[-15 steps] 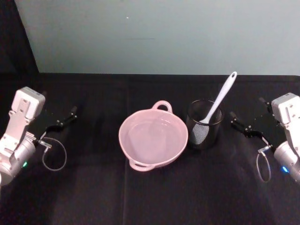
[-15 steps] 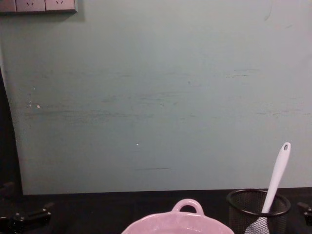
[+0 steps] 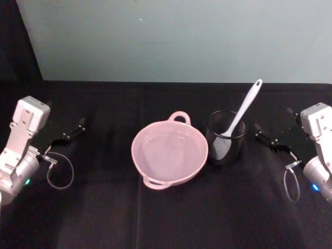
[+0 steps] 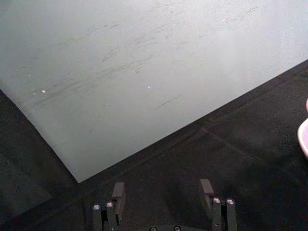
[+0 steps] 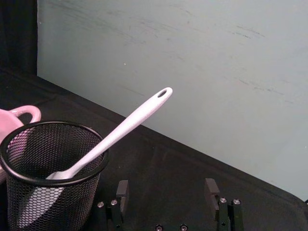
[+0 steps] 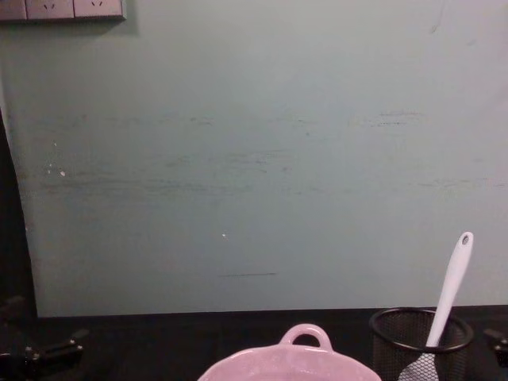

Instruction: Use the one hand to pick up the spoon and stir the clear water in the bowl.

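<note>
Wall [image 3: 181,41]: pale green, matt, flat, faintly scuffed with horizontal streaks, and closing the room behind both grippers. Table [image 3: 171,218]: covered in black cloth, dull and softly creased, running from under the grippers to the wall's foot. Bowl [image 3: 134,150]: pale pink glossy ceramic, round, with a small loop handle at its far rim and another at its near rim; it stands between the two grippers, about midway. Water [image 3: 168,155]: colourless, a thin sheen inside the bowl. Mesh cup [image 3: 224,150]: black wire, cylindrical, upright, just beside the bowl and near the right gripper on its inner side. Spoon [image 3: 244,111]: white, smooth, with a slim handle holed at the end; the flat blade is down in the mesh cup and the handle leans up toward the right gripper's side. Right gripper [image 5: 166,185]: black, fingers spread, holding nothing, low over the cloth. Left gripper [image 4: 161,187]: black, fingers spread, empty, well apart from the bowl. Socket plate [image 6: 62,9]: pale, rectangular, high on the wall above the left gripper.
</note>
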Robot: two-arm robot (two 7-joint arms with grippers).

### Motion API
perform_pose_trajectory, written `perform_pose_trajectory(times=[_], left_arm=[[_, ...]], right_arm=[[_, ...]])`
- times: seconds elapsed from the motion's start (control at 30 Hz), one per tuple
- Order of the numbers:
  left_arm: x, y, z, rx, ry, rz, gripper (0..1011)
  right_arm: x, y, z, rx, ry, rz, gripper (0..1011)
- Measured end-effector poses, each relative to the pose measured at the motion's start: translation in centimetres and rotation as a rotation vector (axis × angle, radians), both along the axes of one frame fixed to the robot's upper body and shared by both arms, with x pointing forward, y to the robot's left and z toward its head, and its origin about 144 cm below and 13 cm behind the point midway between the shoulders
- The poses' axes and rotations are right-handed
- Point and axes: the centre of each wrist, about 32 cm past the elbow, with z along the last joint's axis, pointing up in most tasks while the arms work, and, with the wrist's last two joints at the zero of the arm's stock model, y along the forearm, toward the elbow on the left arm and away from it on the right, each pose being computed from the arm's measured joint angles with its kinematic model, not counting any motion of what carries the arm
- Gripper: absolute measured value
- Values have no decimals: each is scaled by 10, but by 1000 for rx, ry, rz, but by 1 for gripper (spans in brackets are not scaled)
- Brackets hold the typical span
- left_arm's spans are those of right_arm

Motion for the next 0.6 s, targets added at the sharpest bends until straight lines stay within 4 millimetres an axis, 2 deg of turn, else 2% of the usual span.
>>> perform_pose_trajectory(times=[0.6], left_arm=[[0, 0, 0, 0, 0, 0, 1011]], right_arm=[[0, 0, 0, 0, 0, 0, 1002]])
